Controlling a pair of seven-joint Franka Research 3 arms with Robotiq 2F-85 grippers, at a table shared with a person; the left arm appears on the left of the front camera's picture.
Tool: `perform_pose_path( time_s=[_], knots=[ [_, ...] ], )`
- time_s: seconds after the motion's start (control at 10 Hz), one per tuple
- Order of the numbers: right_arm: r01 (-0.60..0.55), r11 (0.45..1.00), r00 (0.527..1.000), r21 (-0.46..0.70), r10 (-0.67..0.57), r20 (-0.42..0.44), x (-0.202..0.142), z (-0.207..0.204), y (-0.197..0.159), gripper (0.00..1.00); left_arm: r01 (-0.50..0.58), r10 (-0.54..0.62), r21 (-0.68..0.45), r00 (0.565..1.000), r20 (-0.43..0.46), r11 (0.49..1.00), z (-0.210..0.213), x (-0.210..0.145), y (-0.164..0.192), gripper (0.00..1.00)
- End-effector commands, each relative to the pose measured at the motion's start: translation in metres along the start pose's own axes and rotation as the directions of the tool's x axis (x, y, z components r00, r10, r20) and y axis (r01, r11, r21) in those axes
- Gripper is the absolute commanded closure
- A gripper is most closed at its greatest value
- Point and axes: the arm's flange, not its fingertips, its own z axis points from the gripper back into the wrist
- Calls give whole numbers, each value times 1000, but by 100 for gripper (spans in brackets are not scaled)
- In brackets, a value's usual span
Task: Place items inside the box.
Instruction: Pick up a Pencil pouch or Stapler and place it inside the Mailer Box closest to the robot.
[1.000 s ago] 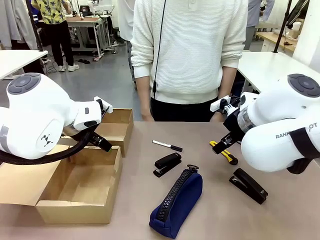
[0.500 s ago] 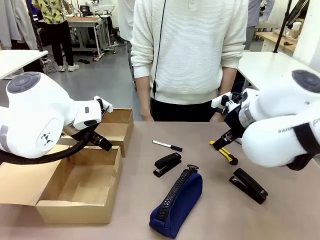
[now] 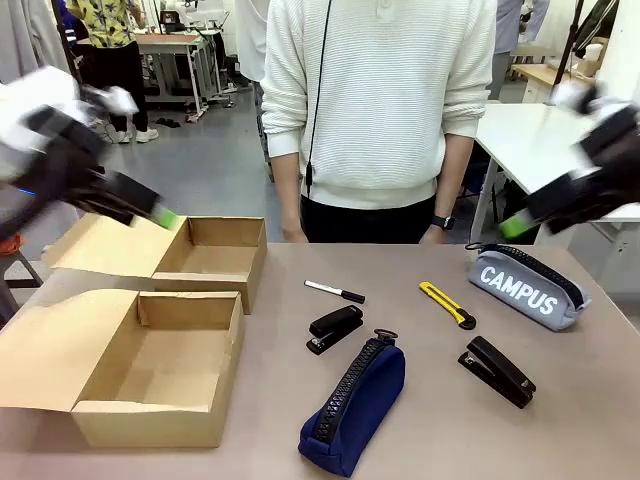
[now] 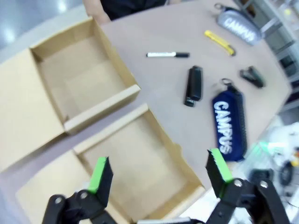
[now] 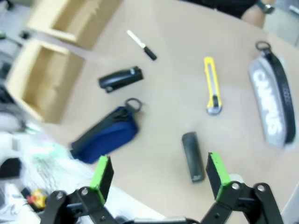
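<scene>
My left gripper (image 4: 159,170): jaws spread wide with nothing between them. The black fingers carry green pads (image 4: 99,173), and it hangs high over the cardboard.
My right gripper (image 5: 160,170): jaws just as wide and empty, above the scattered supplies.
Near box (image 3: 150,425): plain brown corrugated card, rectangular and open on top. One broad flap lies out to my left, and the inside is bare.
Far box (image 3: 240,272): same card, shallower, just beside the near one, also with nothing in it.
Table (image 3: 270,400): smooth, matt, grey-brown top.
Marker (image 3: 335,291): slim white barrel with a black cap, lying flat on the table right of the far box.
Middle stapler (image 3: 335,328): black, glossy, wedge-shaped, near the navy case's zip pull.
Right stapler (image 3: 497,370): the same kind, angled, towards my right edge of the table.
Utility knife (image 3: 447,304): narrow yellow body with a black end, between the marker and the grey case.
Navy pencil case (image 3: 355,405): soft fabric, plump and oblong, with a black zip along its top.
Grey pencil case (image 3: 528,288): light grey fabric with white CAMPUS lettering and a dark zip, on the far right of the table.
Person (image 3: 380,100): white ribbed sweater, standing at the far edge.
Changed since a second ago: both my arms bulked low over the table then, the right one hiding the grey case. Now they have swung up and out to the picture's edges, blurred, and that case lies uncovered.
Unchanged: every item lies where it did, all outside the boxes.
</scene>
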Motion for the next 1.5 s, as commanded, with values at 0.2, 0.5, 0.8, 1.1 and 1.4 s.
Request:
perform_pose_path(
  time_s=[0.2,0.5,0.8,1.1,1.4],
  knots=[
    [489,820,815,297,-551,179,-84,100,-183,0,-324,409,-390,899,155,862,109,-106,165,0],
    [558,622,592,549,-762,262,-155,106,-259,0,-483,753,-618,587,296,620,95,-175,206,0],
    [630,575,541,522,-807,237,-181,115,-271,0,-534,772,-597,582,254,599,118,-192,237,0],
    [630,575,541,522,-807,237,-181,115,-271,0,-534,772,-597,582,254,599,118,-192,237,0],
    [654,554,529,516,-822,212,-183,112,-267,0,-534,772,-597,582,254,599,118,-192,237,0]
  ],
)
